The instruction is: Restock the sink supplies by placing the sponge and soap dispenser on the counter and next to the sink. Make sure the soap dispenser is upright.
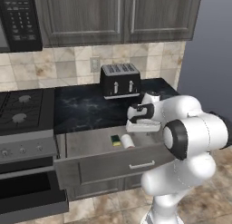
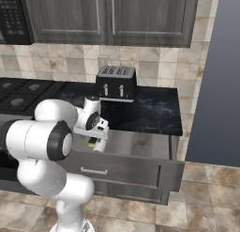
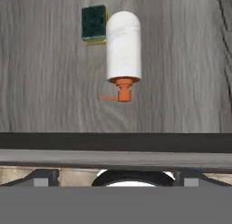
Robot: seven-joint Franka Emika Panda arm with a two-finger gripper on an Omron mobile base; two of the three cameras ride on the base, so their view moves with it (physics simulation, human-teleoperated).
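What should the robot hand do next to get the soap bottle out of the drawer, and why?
Probably lower the open gripper straight down toward the soap dispenser. It lies on its side in the open drawer, pump pointing toward the drawer front, with the sponge right beside its far end. The hand hangs above with nothing held, so coming down over the bottle's white body looks like the sensible start.

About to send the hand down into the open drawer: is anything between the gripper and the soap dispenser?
Nothing visible. In the hand view the soap dispenser lies on its side on the drawer floor, uncovered, with the sponge beside its base. The gripper hangs open above the drawer.
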